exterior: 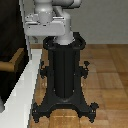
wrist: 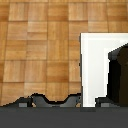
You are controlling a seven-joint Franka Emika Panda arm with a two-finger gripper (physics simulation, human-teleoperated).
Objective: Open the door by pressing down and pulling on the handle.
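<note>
Plainly, there is one door (exterior: pixel 9 35), one handle (exterior: pixel 15 61) and one black pedestal (exterior: pixel 64 75). The tan handle juts from the dark panel at the exterior view's left. The claw itself can be made out at the exterior view's upper left, and its fingers are spread wide apart.

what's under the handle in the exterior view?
Below the handle only the dark door panel shows, down to its white frame edge. The floor beneath is hidden by that frame. The gripper is in the exterior view; its fingers are visible in the wrist view.
</note>
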